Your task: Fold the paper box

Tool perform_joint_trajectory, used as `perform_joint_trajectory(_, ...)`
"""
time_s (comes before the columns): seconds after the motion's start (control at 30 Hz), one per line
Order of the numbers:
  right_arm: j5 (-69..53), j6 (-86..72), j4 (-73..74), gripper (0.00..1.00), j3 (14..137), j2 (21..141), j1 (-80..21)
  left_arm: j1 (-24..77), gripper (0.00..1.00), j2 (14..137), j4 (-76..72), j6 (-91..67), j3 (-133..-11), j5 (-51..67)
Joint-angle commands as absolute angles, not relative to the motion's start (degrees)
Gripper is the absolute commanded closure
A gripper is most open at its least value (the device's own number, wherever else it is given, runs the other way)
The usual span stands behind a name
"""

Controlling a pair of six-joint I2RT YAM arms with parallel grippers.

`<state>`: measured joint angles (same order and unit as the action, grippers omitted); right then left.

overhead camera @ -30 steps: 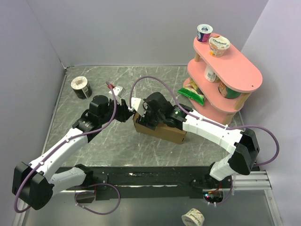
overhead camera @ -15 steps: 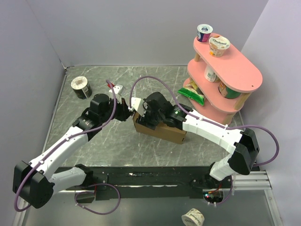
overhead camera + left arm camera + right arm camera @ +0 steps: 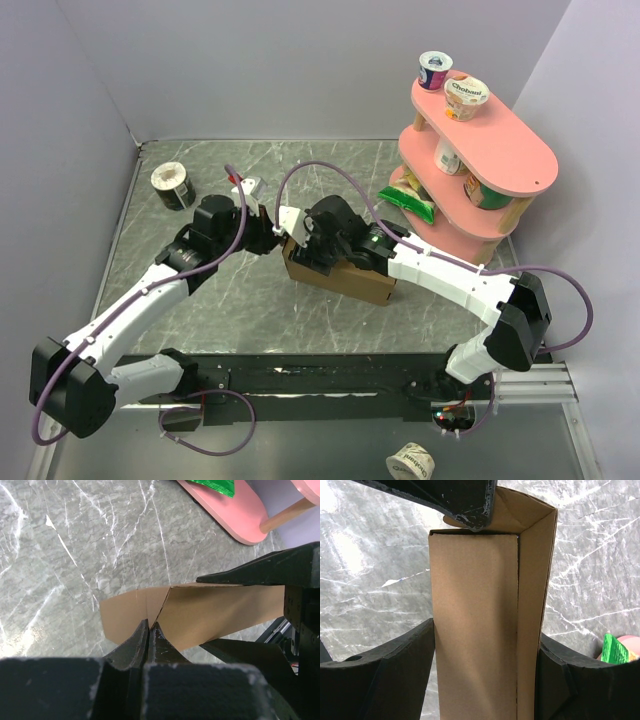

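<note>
Centrally, paper box [image 3: 340, 272]: brown cardboard, partly erected, held mid-frame above the marble table [image 3: 200, 300]. Right gripper [image 3: 318, 250] straddles its body, fingers pressed against both long walls; left gripper [image 3: 272, 238], slightly parted a second ago, now pinches tight on the end flap [image 3: 130, 615]. Judged ready for folding that flap inward.
</note>
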<state>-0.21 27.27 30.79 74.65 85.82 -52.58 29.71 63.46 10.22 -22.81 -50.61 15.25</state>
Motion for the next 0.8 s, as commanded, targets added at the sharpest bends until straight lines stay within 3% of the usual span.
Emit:
perform_joint_trajectory(0.0,-2.2,26.54,30.59,0.45,71.37,90.18,-52.65,30.67,0.99,62.84,3.87,-26.1,-55.72,20.83)
perform_joint_trajectory(0.77,-2.2,25.93,30.24,0.46,70.84,90.0,-52.65,30.76,0.99,61.61,0.44,-27.69,-45.62,19.51)
